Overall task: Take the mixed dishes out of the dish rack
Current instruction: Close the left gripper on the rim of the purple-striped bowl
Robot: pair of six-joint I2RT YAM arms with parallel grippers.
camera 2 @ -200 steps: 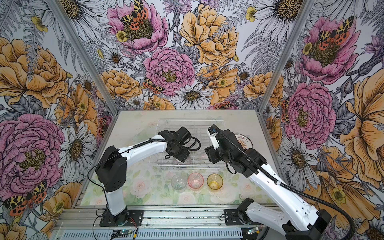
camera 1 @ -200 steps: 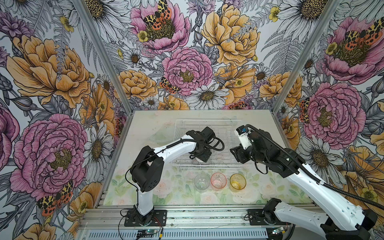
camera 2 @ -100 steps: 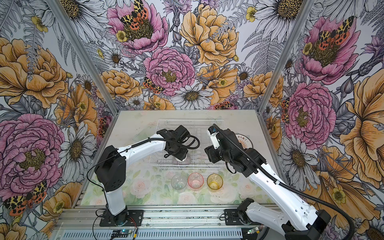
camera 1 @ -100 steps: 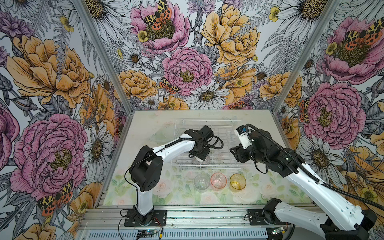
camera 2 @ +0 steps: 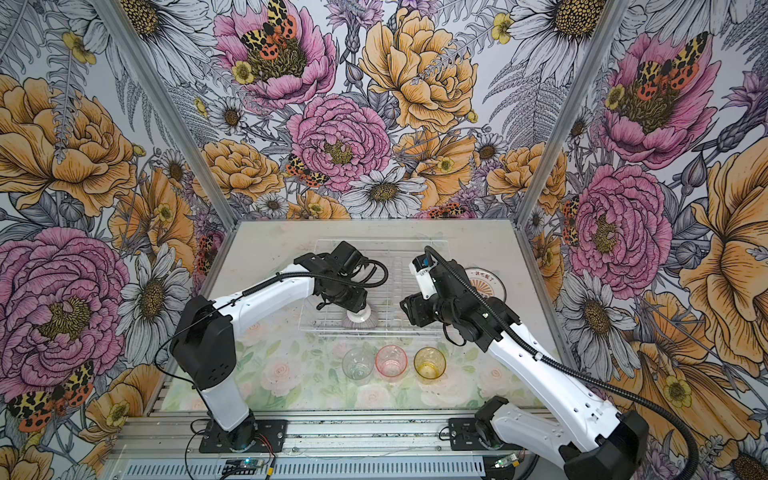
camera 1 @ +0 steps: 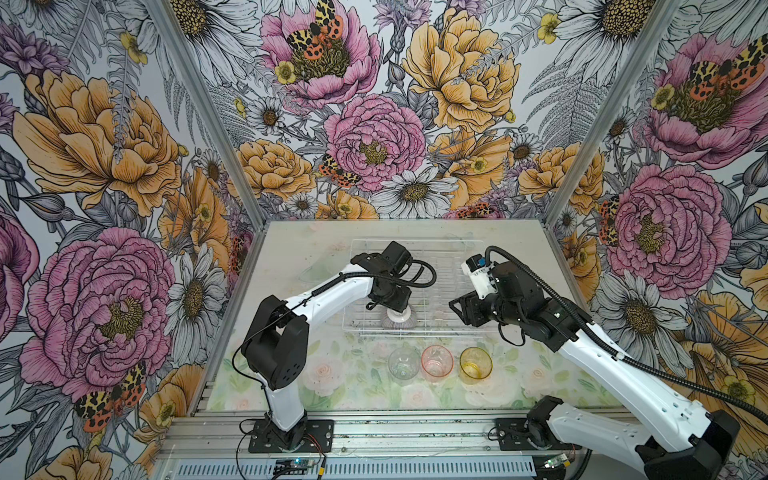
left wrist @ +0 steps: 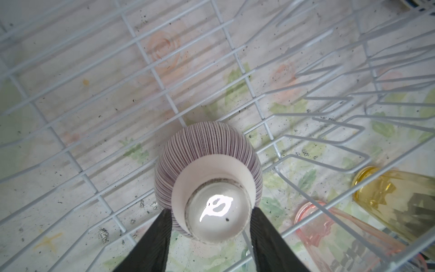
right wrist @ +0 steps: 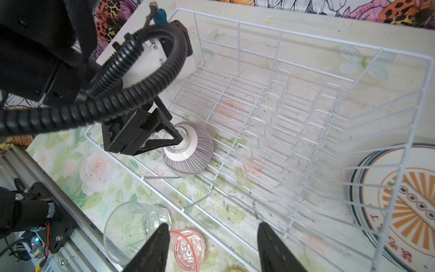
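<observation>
My left tool (left wrist: 210, 212) is part open around the white foot of the bowl (left wrist: 207, 146), which stands inverted in the dish rack (right wrist: 281, 31), foot pointing up into it.

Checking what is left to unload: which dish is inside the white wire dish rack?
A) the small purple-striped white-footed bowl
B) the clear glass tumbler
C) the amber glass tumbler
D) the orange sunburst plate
A: the small purple-striped white-footed bowl lies upside down on the grid floor of the white wire dish rack; the clear glass tumbler, amber glass tumbler and orange sunburst plate sit outside it.
</observation>
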